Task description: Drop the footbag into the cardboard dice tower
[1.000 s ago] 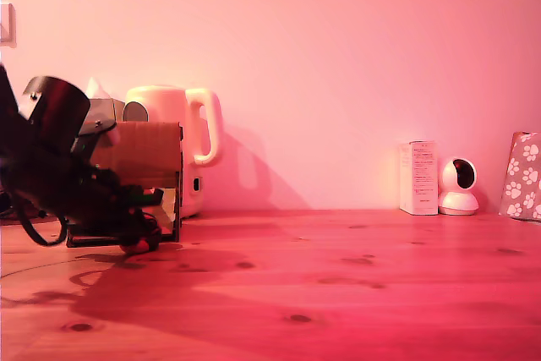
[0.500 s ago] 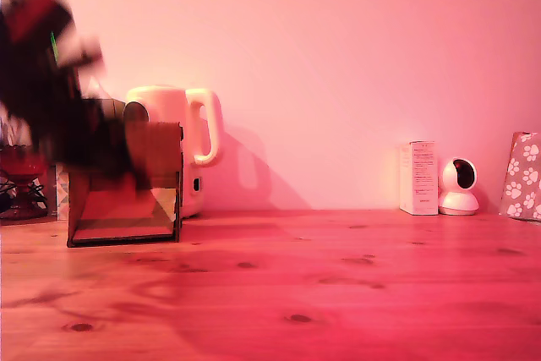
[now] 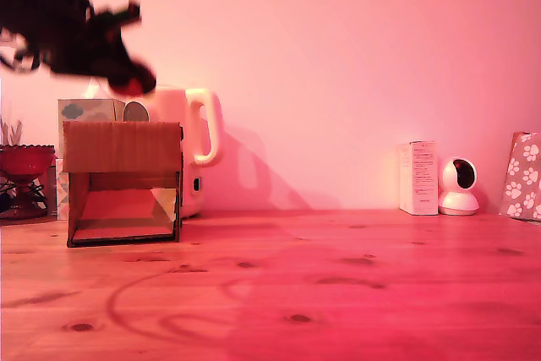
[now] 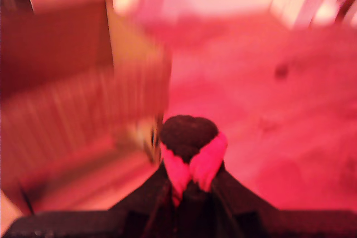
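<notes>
One footbag [image 3: 129, 84], one tower [image 3: 123, 181]. The hand [image 3: 127, 82] gripped the footbag high above the tower's top edge. Open worktop [image 3: 338, 285] stretched away to the exterior view's right.

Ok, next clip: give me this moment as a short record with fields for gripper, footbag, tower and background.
gripper: gripper shut on the footbag, raised above the tower
footbag: footbag held at the gripper tip, not yet released
tower: cardboard dice tower on the wooden table, upright, front opening empty
background: white kettle behind tower; white box at the exterior view's right
image quality: both views motion-blurred
</notes>
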